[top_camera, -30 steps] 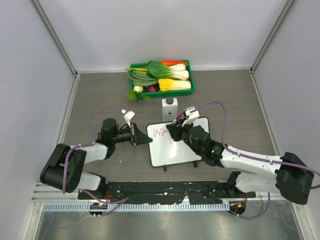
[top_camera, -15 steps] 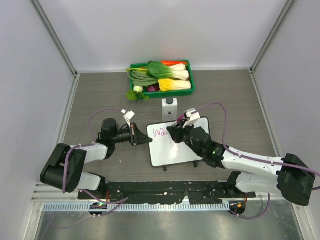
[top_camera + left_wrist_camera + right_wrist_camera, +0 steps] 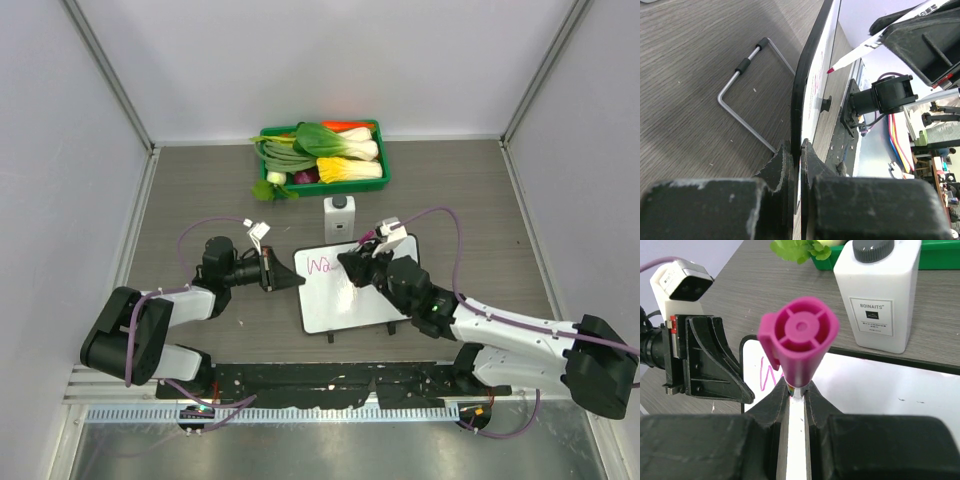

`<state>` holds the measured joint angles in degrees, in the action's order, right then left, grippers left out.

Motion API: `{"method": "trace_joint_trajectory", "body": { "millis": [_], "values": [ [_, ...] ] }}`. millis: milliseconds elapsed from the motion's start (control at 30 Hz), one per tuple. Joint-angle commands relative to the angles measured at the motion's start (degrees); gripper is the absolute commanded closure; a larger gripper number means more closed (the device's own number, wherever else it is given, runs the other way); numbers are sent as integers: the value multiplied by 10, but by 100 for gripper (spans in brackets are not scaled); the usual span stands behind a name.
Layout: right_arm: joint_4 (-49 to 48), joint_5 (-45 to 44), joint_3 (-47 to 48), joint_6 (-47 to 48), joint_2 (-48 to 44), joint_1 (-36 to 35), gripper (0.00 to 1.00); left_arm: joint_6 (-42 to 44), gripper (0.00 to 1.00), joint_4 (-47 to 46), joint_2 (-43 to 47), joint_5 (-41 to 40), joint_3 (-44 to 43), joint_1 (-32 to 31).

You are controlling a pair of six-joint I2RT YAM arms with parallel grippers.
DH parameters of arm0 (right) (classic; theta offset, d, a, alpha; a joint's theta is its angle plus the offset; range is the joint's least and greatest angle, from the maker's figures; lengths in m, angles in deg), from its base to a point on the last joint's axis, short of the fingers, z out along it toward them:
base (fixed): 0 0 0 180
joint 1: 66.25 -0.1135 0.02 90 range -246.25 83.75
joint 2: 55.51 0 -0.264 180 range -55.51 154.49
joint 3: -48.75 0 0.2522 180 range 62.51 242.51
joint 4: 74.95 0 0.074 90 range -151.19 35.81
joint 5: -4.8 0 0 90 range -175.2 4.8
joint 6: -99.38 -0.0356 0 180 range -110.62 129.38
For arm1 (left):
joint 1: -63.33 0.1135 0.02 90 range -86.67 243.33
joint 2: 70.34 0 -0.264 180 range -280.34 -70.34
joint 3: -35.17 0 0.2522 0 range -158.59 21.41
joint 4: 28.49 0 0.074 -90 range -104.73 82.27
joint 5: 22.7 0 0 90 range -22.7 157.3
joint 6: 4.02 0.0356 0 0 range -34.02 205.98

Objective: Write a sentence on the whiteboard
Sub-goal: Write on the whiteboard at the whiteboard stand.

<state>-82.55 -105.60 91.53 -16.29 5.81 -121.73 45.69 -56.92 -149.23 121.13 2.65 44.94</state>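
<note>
At table (image 3: 200, 190) centre, the whiteboard (image 3: 350, 298) is propped up at a tilt. The sentence (image 3: 321, 265) is showing just the first pink letters, partly covered by the right gripper (image 3: 362, 262), which is clamping a magenta marker (image 3: 799, 335). The left gripper (image 3: 799, 156) is pinching the board's left edge.

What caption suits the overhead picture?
Right gripper holds a marker over pink letters on the whiteboard; left gripper clamps the board's edge.
</note>
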Motion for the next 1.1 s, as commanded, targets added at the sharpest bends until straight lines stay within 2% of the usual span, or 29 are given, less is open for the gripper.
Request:
{"method": "trace_joint_trajectory", "body": {
  "millis": [0, 133, 600, 1067],
  "values": [
    [-33, -10, -12, -11, -50, 1, 99, 25, 100, -1, -4, -12, -13, -9],
    [-38, -28, -6, 2, -60, 1, 99, 26, 100, -2, -3, -13, -13, -9],
    [-25, -43, 43, 35, 23, 1, 99, 27, 100, 1, 0, -13, -13, -9],
    [8, -65, 21, 33, 6, 1, 99, 27, 100, 1, -3, -14, -14, -9]
  ]
}}
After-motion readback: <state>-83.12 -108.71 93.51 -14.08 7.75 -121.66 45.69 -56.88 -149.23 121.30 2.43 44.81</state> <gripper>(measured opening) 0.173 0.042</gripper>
